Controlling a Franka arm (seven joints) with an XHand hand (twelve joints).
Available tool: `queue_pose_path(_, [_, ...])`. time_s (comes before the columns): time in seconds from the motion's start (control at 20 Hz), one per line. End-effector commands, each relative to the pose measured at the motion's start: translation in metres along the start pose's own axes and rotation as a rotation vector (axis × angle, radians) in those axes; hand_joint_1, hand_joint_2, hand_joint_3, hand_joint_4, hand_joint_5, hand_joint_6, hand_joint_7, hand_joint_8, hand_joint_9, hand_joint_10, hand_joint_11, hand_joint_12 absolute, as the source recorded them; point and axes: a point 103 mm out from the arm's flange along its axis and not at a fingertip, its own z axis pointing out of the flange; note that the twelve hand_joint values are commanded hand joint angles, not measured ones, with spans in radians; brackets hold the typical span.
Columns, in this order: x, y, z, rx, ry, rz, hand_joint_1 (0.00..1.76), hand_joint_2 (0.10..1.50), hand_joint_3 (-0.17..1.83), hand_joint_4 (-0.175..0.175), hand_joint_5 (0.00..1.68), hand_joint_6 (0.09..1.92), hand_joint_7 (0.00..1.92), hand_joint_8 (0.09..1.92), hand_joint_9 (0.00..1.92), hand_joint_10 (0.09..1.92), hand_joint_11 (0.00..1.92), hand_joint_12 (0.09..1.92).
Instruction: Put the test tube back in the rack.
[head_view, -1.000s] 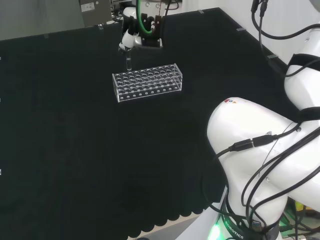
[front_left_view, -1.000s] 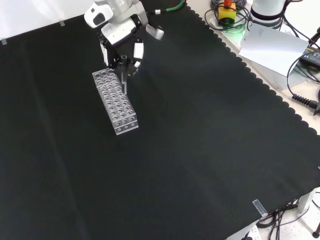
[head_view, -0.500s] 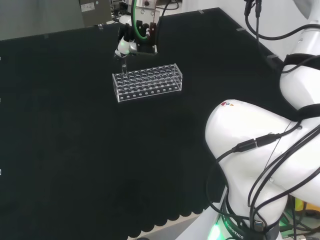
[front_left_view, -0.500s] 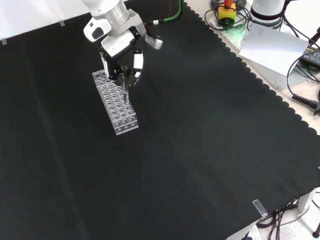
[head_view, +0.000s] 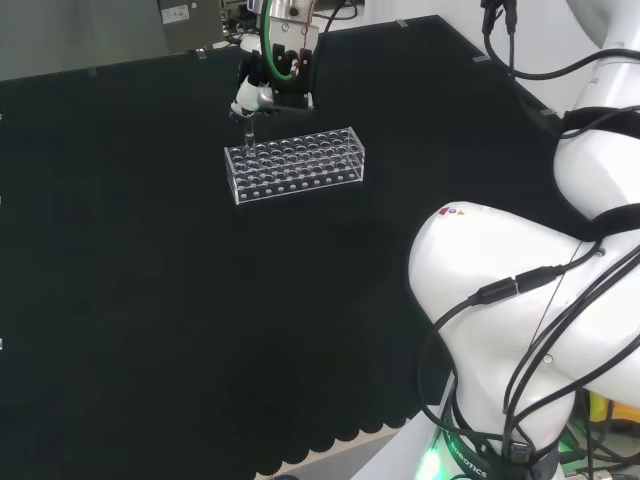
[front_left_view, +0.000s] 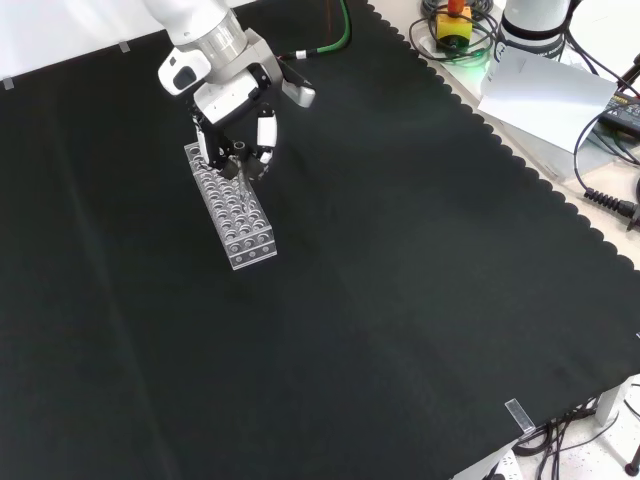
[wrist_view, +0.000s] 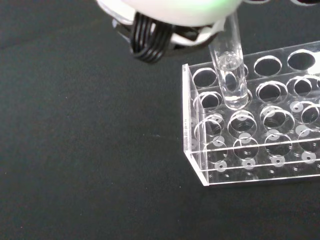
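Note:
A clear plastic test tube rack (head_view: 296, 166) with several rows of holes lies on the black cloth; in the front view the rack (front_left_view: 238, 212) runs away from the camera. The hand (head_view: 271, 78) hangs over the rack's left end in the head view, its fingers curled round a clear test tube (head_view: 247, 129) held upright. In the front view the hand (front_left_view: 232, 98) is above the rack's far end, with the test tube (front_left_view: 239, 171) pointing down at it. In the wrist view the test tube (wrist_view: 231, 80) has its round bottom just over a hole near the end of the rack (wrist_view: 260, 145).
The arm's white links (head_view: 520, 300) stand at the head view's right. Beyond the cloth's scalloped edge (front_left_view: 520, 170) in the front view lie cables, a yellow device (front_left_view: 452, 22) and a white sheet (front_left_view: 545, 92). A small clear clip (front_left_view: 516, 411) sits at the cloth's near edge.
The hand with the tube has moved down over the rack's end holes. The rack has not moved.

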Motion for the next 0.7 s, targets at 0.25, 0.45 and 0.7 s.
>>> queue_pose_path(0.25, [0.001, 0.012, 0.007, 0.023, -0.002, 0.004, 1.21, 0.7, 0.61, -0.175, 1.25, 0.69, 1.65, 0.58, 1.56, 0.56, 1.25, 0.86])
queue_pose_path(0.45, [0.0, 0.008, 0.003, 0.02, 0.001, -0.001, 1.21, 0.7, 0.61, -0.175, 1.25, 0.69, 1.65, 0.58, 1.56, 0.56, 1.25, 0.86])
queue_pose_path(0.7, [0.0, 0.0, -0.002, 0.021, 0.008, -0.006, 1.21, 0.7, 0.61, -0.175, 1.25, 0.69, 1.65, 0.58, 1.56, 0.56, 1.25, 0.86])
